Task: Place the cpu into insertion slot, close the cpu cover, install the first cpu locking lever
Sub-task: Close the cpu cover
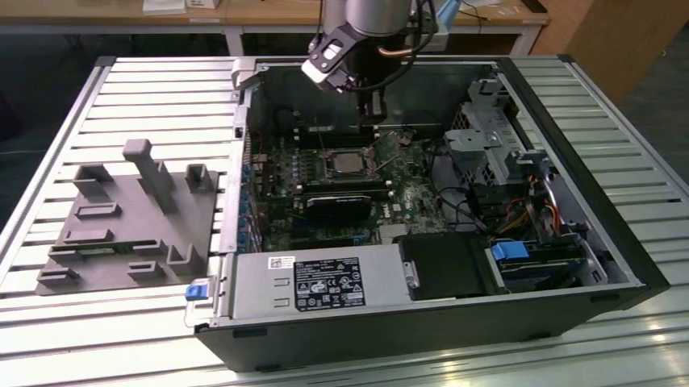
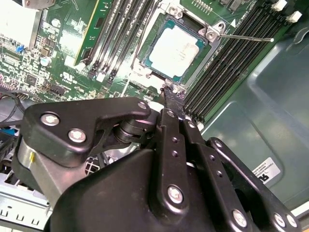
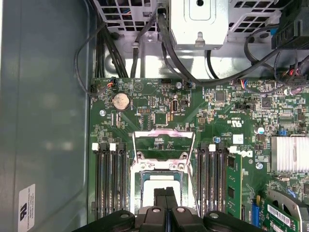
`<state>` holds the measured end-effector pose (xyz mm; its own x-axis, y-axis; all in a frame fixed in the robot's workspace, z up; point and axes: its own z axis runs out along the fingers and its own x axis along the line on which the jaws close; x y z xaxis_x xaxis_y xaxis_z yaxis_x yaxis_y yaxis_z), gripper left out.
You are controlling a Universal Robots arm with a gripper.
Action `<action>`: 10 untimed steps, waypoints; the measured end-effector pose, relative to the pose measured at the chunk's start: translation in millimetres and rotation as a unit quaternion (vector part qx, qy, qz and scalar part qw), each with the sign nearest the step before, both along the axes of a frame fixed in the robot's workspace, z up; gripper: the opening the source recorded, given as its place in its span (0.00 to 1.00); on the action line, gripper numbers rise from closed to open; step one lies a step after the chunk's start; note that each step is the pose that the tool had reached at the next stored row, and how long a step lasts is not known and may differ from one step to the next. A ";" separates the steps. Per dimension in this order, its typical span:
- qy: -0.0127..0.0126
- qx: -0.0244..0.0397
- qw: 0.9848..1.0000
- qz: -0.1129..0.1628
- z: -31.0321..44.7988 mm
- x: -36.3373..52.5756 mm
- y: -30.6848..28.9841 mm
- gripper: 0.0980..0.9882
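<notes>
Cpu (image 2: pixel 174 50): seated flat in its socket, metal top up. Cover (image 3: pixel 164 131): swung up on its hinge, window open, not yet lowered. Lever (image 2: pixel 246 37): thin rod jutting from a socket corner. Tool (image 3: pixel 166 192): fingers pressed together, empty, hanging over the socket edge, apparently clear of cpu and cover

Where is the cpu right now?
In the second wrist view the cpu sits in its socket, between the memory slots, just beyond the end effector.
</notes>
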<state>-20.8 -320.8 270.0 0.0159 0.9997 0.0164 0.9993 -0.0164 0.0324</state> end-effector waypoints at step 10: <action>0.000 0.000 1.000 0.000 0.0 3.0 0.0 0.00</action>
